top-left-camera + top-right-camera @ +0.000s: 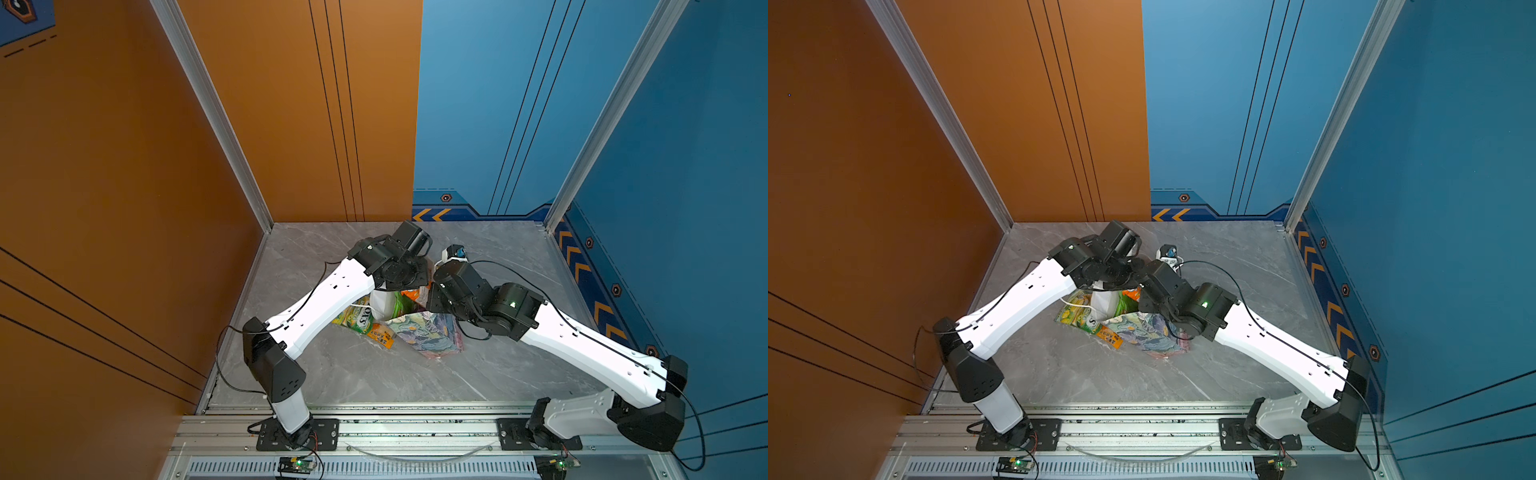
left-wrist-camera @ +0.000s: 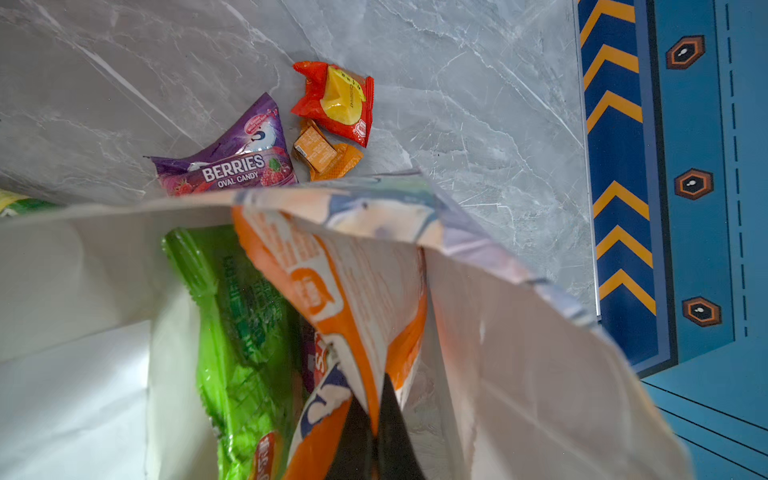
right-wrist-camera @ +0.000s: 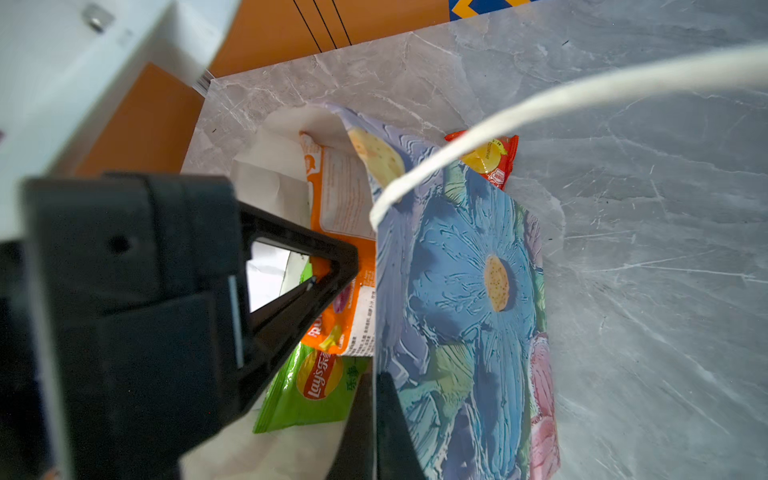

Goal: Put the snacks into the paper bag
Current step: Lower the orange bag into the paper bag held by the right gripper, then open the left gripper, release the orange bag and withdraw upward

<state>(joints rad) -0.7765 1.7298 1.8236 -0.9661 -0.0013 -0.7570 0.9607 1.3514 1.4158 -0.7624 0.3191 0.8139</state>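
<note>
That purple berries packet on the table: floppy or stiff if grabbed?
Probably floppy: the berries packet looks like thin, creased film. Likely slippery, since its surface shines. It lies on the table, so a push should slide it rather than roll it.

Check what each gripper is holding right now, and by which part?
Right gripper: the paper bag, pinched at the rim of its printed wall. Left gripper: the orange packet, pinched at one edge, inside that bag's mouth.
</note>
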